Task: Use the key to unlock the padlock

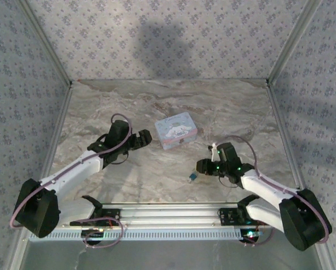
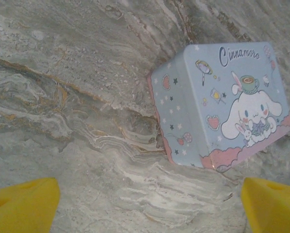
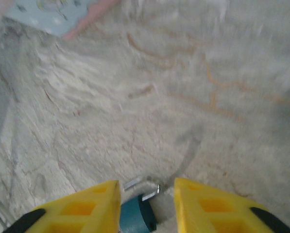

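Since the padlock (image 3: 134, 216) is such a tiny blue-bodied piece with a silvery end, I expect it to be light, rigid and slick. It looks apt to skate or flip on the worktop (image 1: 156, 174) if nudged from one side. I would take it across the flat sides of its body, leaving the silvery end free.

It lies on the worktop toward the near edge, between the yellow fingers (image 3: 86, 208) of the right gripper (image 3: 145, 189). That gripper's jaws stand partly apart with a gap showing on one side, so nothing is clamped. The left gripper (image 1: 144, 138) gapes wide and empty, just beside the Cinnamoroll tin (image 2: 222, 107). I cannot pick out a key.

The worktop is hard and marble-patterned, walled on three sides by floral-print panels (image 1: 173, 39).
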`<state>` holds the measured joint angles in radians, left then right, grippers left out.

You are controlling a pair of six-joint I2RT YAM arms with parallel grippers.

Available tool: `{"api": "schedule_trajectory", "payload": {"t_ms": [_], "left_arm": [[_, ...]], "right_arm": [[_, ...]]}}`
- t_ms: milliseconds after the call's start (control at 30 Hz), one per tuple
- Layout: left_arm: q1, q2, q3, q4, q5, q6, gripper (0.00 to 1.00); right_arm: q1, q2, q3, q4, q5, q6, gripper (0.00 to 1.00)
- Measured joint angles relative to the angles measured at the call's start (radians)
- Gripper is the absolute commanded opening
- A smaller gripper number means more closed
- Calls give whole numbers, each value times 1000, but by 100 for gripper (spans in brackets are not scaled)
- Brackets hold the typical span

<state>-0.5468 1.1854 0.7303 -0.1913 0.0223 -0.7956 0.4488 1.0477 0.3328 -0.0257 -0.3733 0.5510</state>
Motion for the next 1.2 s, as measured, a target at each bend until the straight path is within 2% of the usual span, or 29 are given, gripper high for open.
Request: {"api": "schedule_trajectory", "payload": {"t_ms": [233,400,467,600,733,900,1033,1200], "left_arm": [[102,-47,-32,89,121,-3,98],[227,-101,-57,121,186,24,98],[271,-122,-60,121,182,56,98],[324,-181,-77,130,79,164,98],[331,-253,-151,204,-59,289,98],[342,-280,-246,303,-230,463,98],[364,-231,-258,336,-313,561,98],[394,-153,-293,418,-345,638,98]], "right_arm": [[-95,-61,100,-39,85,-101,60],[-187,-64,141,-44,152,-176,92],[-225,-64,143,-32,180,-205,100],[-317,-52,143,7,250,-262,100],[-402,-6,146,37,316,-300,100],[-450,43,147,85,396,-360,100],[-463,67,100,247,429,-425,100],[-497,219,48,470,413,-471,100]]}}
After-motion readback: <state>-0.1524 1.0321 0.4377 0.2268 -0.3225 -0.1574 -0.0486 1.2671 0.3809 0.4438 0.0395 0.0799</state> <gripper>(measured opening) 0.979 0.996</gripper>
